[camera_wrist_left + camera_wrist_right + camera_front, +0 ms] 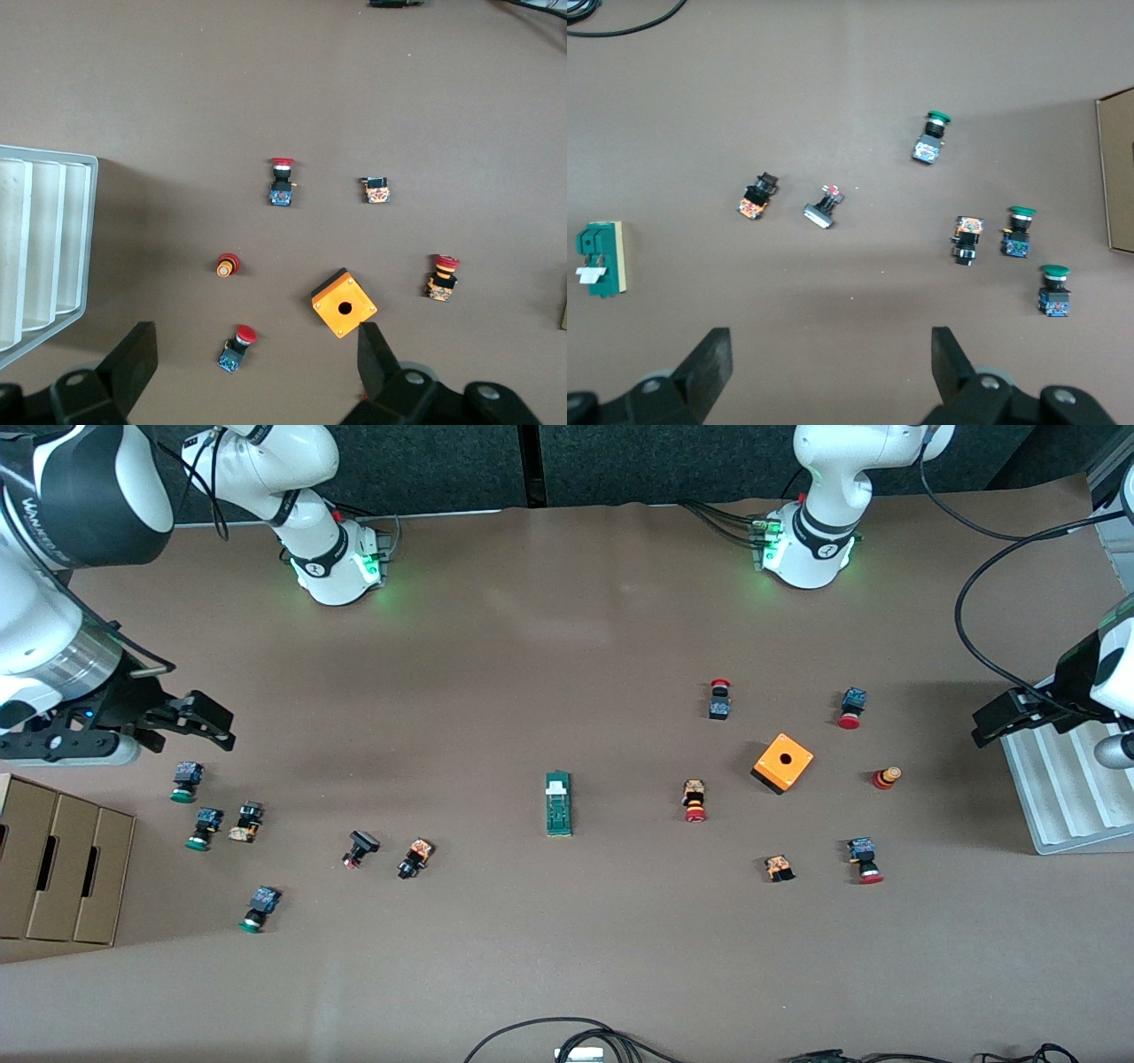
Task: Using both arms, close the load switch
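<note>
The load switch (558, 804), a narrow dark-green block with a white tab, lies flat in the middle of the table. It also shows in the right wrist view (601, 259). My right gripper (208, 726) hangs open and empty over the right arm's end of the table, above the green-capped push buttons; its fingers stand wide apart in the right wrist view (830, 354). My left gripper (1001, 722) hangs open and empty over the left arm's end, by the white tray; in the left wrist view (257, 350) it is over a red-capped button. Neither gripper touches the switch.
An orange cube with a hole (783, 763) and several red-capped buttons lie toward the left arm's end. Several green-capped and black buttons lie toward the right arm's end. Cardboard boxes (53, 868) and a white ridged tray (1063, 779) stand at the table's ends. Cables (567, 1036) lie at the front edge.
</note>
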